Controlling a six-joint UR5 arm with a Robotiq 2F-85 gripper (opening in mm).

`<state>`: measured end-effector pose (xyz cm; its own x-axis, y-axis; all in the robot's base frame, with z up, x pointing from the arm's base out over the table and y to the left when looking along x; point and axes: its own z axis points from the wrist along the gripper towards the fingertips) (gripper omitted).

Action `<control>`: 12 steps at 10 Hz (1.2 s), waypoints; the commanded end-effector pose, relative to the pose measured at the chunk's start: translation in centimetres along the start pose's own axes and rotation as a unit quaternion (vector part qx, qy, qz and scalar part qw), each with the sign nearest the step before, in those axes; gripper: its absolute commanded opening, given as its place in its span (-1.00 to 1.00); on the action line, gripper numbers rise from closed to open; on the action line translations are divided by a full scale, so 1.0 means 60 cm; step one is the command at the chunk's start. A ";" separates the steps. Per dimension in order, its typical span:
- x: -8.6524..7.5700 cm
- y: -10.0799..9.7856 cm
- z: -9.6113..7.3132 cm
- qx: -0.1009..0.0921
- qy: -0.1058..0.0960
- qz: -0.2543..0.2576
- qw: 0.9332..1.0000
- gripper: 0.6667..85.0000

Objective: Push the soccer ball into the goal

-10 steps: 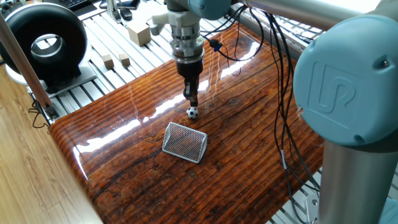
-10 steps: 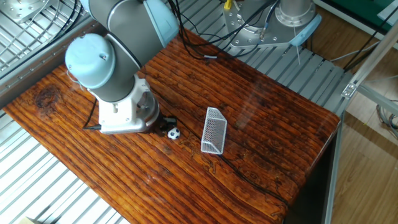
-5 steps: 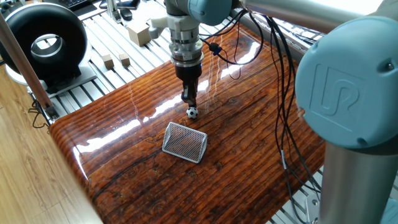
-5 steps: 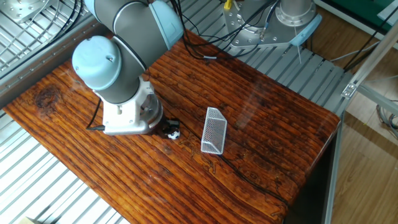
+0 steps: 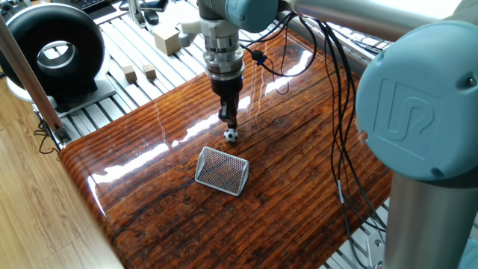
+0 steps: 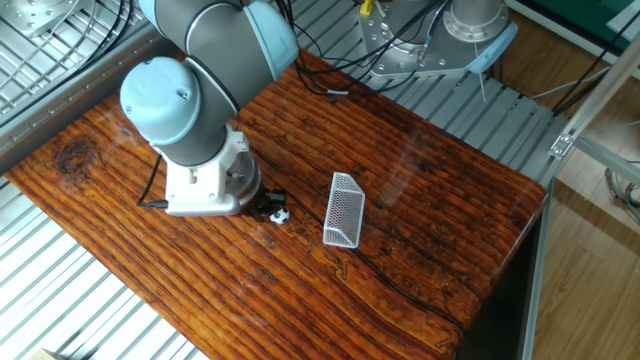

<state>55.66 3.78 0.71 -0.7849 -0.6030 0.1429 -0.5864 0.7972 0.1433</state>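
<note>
One view shows pincer (image 5: 229, 122) above soccer ball (image 5: 231, 135), the other hides it

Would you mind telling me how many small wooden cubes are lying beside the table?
2. One wooden cube and a second cube lie side by side on the slatted metal surface, near the black ring device. Others may be hidden.

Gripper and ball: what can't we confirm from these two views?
- Gripper jaws, open or shut: too small in one fixed view; the arm's wrist hides them in the other.
- Contact between the gripper and the soccer ball: too small to tell.
- Goal mouth: mesh only, opening unclear in both views.
</note>
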 end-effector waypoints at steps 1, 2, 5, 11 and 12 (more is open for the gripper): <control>0.001 -0.003 -0.004 0.003 -0.001 0.014 1.000 -0.99; -0.001 0.008 -0.003 -0.008 -0.003 0.024 1.000 -0.99; -0.009 0.162 -0.021 -0.177 0.005 0.117 0.977 -0.99; 0.019 0.142 -0.041 -0.141 0.049 0.124 0.981 -0.99; 0.023 0.134 -0.039 -0.131 0.052 0.121 0.983 -0.99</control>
<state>50.16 9.61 4.01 -0.8658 -0.4013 0.2988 -0.2922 0.8903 0.3492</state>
